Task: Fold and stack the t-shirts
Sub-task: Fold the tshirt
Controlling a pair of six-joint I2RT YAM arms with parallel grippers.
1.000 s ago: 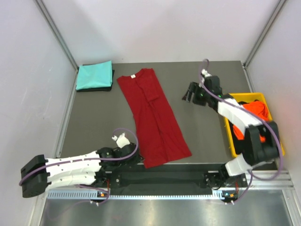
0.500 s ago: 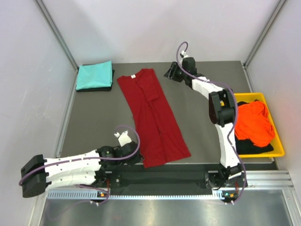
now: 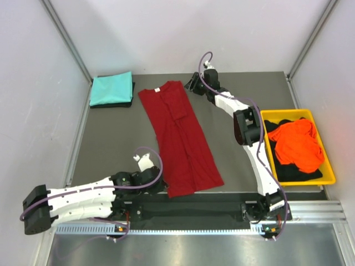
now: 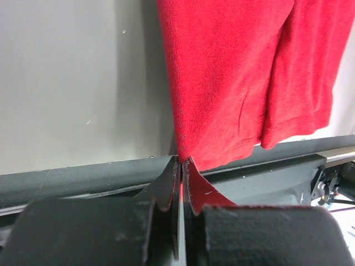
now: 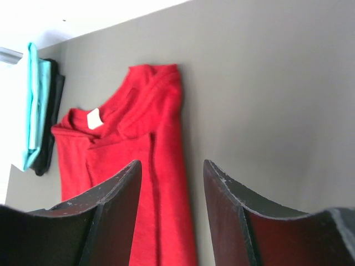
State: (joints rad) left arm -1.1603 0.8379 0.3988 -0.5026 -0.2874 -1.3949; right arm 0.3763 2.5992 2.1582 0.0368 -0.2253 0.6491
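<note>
T-shirts: one dark red [image 3: 180, 136], one teal [image 3: 112, 88], one orange [image 3: 297, 145].

Nothing for you to read in any of the three views. The nearest thing to a label is the small pale tag [image 5: 94, 117] inside the collar of the dark red t-shirt [image 5: 136, 166]. In the right wrist view it shows as a blank patch, too small and soft to give you any letters. From the top camera it shrinks to a light speck at the neckline.
</note>
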